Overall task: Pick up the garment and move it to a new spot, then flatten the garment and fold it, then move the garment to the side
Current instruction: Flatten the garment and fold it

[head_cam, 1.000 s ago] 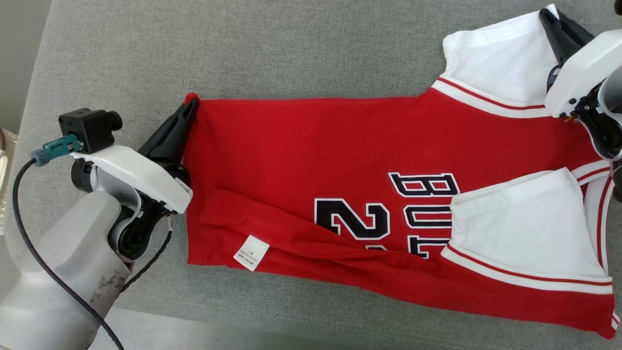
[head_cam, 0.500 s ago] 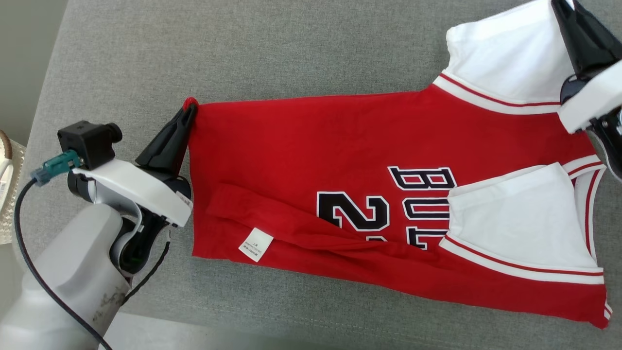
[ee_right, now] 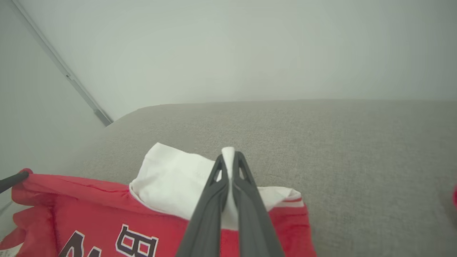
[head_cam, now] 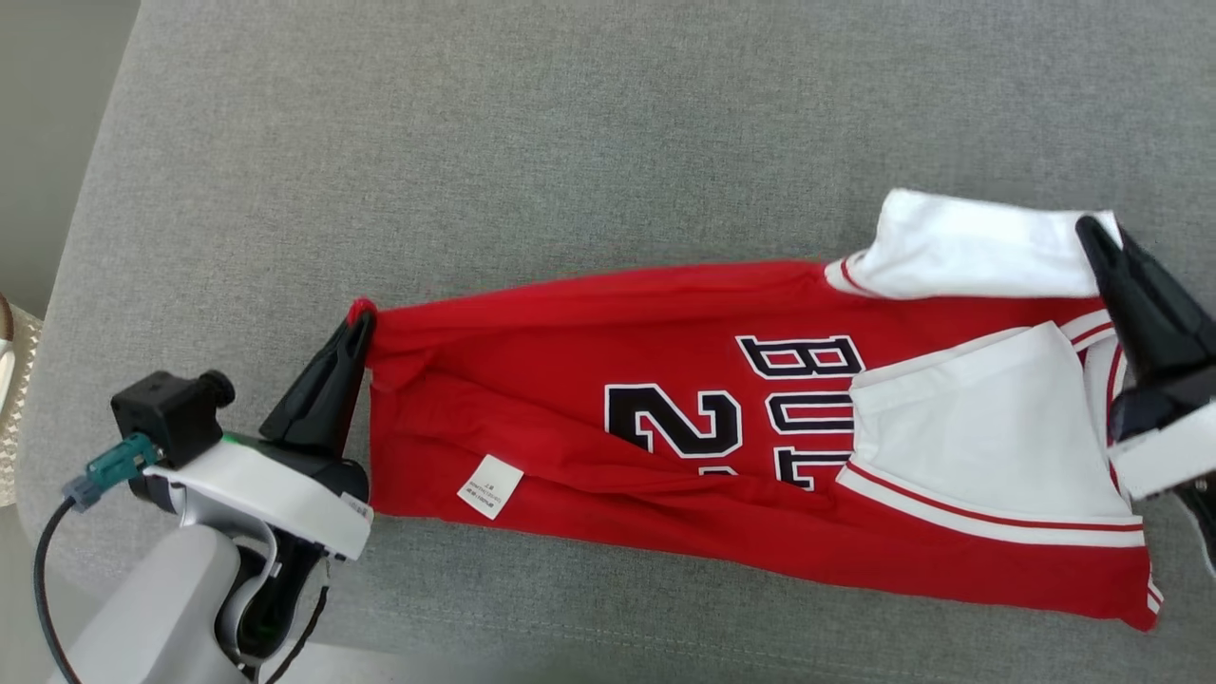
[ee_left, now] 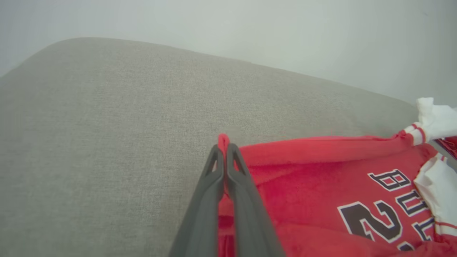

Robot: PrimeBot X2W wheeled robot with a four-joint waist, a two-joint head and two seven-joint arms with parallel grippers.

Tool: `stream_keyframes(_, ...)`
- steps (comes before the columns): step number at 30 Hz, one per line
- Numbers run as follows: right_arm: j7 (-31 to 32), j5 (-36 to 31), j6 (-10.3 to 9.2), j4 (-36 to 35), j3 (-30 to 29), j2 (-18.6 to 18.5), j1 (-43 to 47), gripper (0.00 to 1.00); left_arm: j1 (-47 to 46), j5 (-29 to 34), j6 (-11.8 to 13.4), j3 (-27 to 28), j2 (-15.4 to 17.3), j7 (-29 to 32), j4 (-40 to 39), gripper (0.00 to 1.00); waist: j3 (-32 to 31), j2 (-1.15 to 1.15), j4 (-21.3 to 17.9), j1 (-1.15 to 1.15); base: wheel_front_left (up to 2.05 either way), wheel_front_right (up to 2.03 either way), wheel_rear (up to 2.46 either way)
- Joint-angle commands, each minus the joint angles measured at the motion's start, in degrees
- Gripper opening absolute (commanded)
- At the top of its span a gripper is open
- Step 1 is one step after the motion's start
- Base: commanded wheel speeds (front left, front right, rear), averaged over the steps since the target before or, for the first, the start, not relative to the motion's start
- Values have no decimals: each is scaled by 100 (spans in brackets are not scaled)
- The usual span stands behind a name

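As end effectors (head_cam: 360, 325) (head_cam: 1092, 233) pinch garment (head_cam: 570, 342) corners, cushion (head_cam: 494, 142) beyond.

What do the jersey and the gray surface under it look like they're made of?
The jersey looks like soft matte knit, perhaps cotton or polyester: it creases and drapes limply. The gray surface looks like coarse woven upholstery, matte, with visible weave and a stitched seam.

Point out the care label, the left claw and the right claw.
care label (head_cam: 491, 485): head view, tag's middle.
left claw (head_cam: 362, 316): head view, between fingertips.
right claw (head_cam: 1085, 227): head view, between fingertips.
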Motion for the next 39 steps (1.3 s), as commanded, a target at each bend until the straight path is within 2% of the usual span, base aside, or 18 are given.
stream_keyframes(1, -100, 102, 0, -346, -67, -23, 522, 0, 139, 41, 79, 307, 231, -58, -172, 0, -44, 0, -19, 0, 0, 0, 0)
stream_keyframes(9, -242, 133, 0, -842, -413, 308, 1679, 0, 596, -30, 211, 536, 155, -59, -242, 0, -136, 0, -100, 0, 0, 0, 0)
stream_keyframes(18, -408, 170, 0, -1076, -653, 675, 2389, 0, 872, 3, 331, 801, 44, -59, -298, 0, -254, 0, -187, 0, 0, 0, 0)
stream_keyframes(32, -144, 120, 0, -309, -475, 990, 2606, 0, 1244, -187, 449, 668, -62, 205, -246, 0, -426, 0, -170, 0, 0, 0, 0)
stream_keyframes(33, -131, 121, 0, -249, -469, 1017, 2613, 0, 1263, -222, 446, 655, -74, 248, -232, 14, -444, 0, -171, 0, 0, 0, 0)
stream_keyframes(34, -122, 121, 0, -192, -473, 1046, 2616, 0, 1272, -223, 467, 651, -71, 265, -219, 47, -460, 0, -177, 0, 0, 0, 0)
stream_keyframes(35, -121, 110, 0, -146, -475, 1068, 2610, 40, 1272, -187, 500, 647, -59, 255, -215, 100, -477, 0, -183, 0, 0, 0, 0)
stream_keyframes(36, -128, 110, 0, -112, -472, 1094, 2600, 100, 1274, -157, 522, 651, -58, 231, -220, 100, -497, 0, -188, 0, 0, 0, 0)
stream_keyframes(39, -202, 97, 0, -26, -482, 1144, 2568, 100, 1265, -3, 629, 697, -42, 130, -294, 100, -547, 0, -200, 0, 0, 0, 0)
